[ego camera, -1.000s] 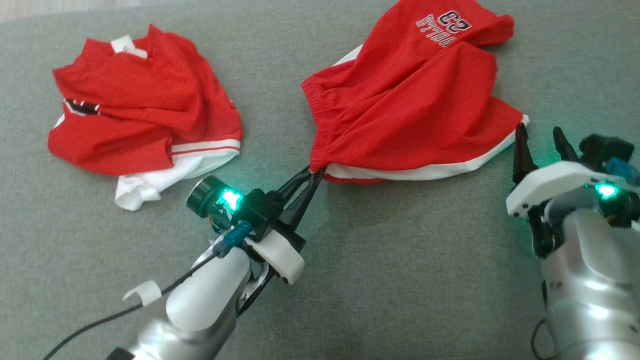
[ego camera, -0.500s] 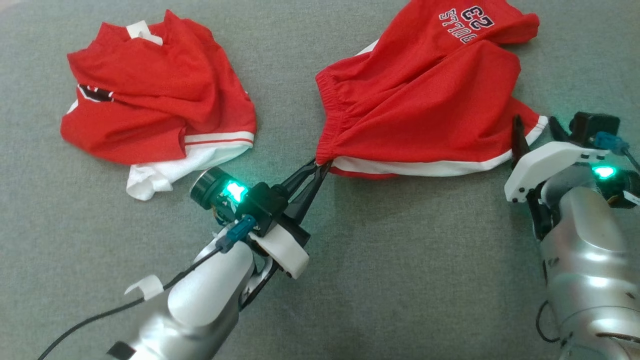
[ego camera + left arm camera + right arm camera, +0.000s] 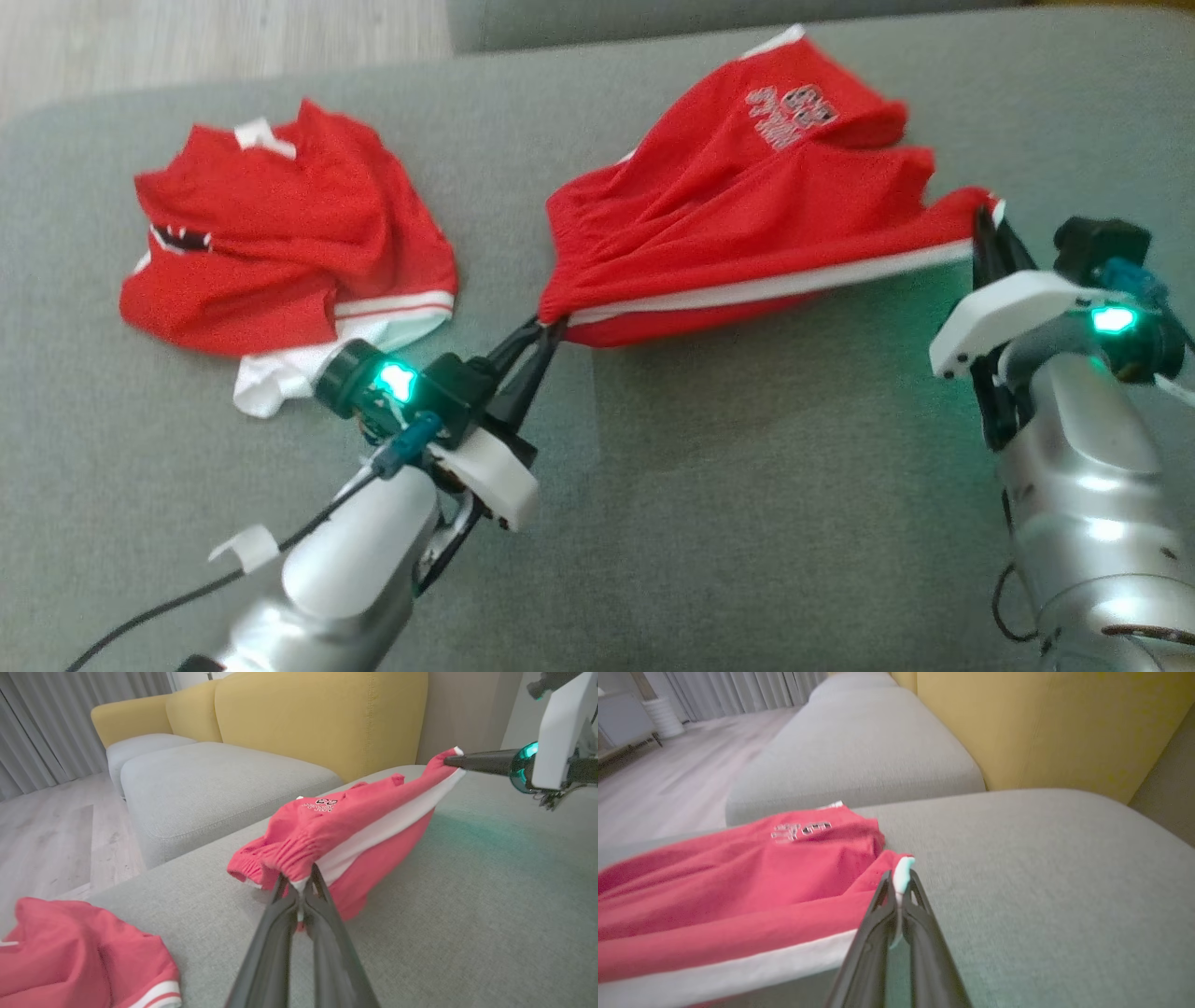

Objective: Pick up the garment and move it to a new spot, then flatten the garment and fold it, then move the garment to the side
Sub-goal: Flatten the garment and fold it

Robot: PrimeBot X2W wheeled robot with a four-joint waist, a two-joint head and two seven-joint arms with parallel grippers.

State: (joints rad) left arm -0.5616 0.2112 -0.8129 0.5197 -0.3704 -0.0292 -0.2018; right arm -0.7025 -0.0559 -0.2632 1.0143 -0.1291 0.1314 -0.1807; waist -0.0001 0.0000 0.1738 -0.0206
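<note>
Left pincer (image 3: 551,325) and right pincer (image 3: 985,224) clamp the shorts (image 3: 747,215); red jersey (image 3: 280,243) lies nearby.

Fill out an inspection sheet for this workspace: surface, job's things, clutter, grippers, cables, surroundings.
Surface: grey fabric cushion, bare near the robot.
Job's things: red shorts with white trim, stretched between both grippers, near edge lifted off the cushion.
Clutter: crumpled red and white jersey lying to the left, apart from the shorts.
Grippers: left gripper shut on the elastic waistband corner; right gripper shut on the white-trimmed hem corner.
Cables: black cable trailing from the left arm.
Surroundings: yellow sofa backrest, grey curtains, pale wooden floor.
</note>
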